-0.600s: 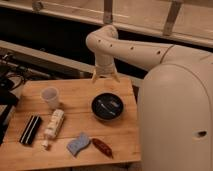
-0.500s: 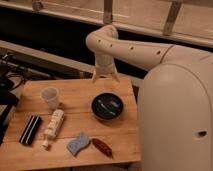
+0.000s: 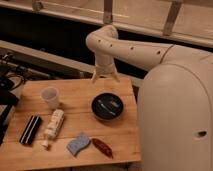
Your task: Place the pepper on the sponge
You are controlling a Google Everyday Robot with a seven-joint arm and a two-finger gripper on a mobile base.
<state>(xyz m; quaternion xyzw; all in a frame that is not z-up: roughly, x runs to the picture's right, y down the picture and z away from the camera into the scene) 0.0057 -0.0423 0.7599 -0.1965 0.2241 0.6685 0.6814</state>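
Observation:
The dark red-brown pepper [image 3: 102,147] lies on the wooden table [image 3: 75,97] near its front edge, just right of the light-blue sponge [image 3: 78,144] and touching or nearly touching it. My gripper [image 3: 105,77] hangs at the end of the white arm above the table's far edge, well behind both. Its two fingers are spread apart and hold nothing.
A black bowl [image 3: 107,106] sits mid-right on the table. A white cup [image 3: 50,97] stands at the left, a white tube-shaped bottle [image 3: 53,126] lies in front of it, and a black box [image 3: 30,130] lies at the far left. My white body fills the right side.

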